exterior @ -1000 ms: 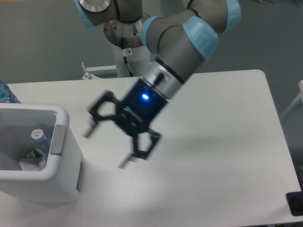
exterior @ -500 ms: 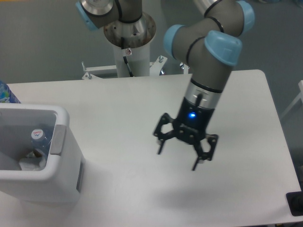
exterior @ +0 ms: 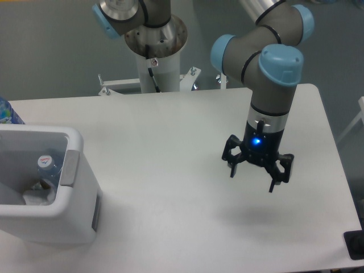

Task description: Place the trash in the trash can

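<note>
The white trash can (exterior: 74,187) stands at the table's left front. Inside it lies the trash: a clear bottle (exterior: 46,164) with its pale cap facing up, and a grey-white cardboard scrap (exterior: 37,195) beside it near the bottom. My gripper (exterior: 253,181) hangs open above the right half of the table, fingers pointing down with nothing between them, far from the can.
The arm's base column (exterior: 154,54) rises behind the table's far edge. A blue-patterned object (exterior: 8,112) peeks in at the left edge behind the can. A dark item (exterior: 355,245) sits at the table's front right corner.
The gripper has swung from beside the trash can across the table to the right, staying open and empty. The trash in the can has not moved.
</note>
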`<state>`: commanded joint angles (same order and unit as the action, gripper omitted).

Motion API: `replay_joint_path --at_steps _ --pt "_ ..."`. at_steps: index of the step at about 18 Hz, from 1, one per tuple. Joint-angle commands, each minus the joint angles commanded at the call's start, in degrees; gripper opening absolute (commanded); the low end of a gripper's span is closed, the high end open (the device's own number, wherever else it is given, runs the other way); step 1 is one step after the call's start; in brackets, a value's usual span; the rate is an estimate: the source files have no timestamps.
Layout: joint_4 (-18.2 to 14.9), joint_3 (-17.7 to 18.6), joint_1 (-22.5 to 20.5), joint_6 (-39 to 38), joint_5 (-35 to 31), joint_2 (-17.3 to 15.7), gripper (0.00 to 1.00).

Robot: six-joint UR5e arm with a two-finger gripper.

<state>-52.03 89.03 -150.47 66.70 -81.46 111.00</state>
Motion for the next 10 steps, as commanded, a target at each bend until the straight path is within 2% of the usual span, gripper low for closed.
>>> replay_joint_path --at_steps 4,10 --pt "-0.1 0.9 -0.1 5.4 -3.2 0.0 1.00" --pt "-0.1 1.1 -0.9 6.1 -4.2 0.4 1.00"
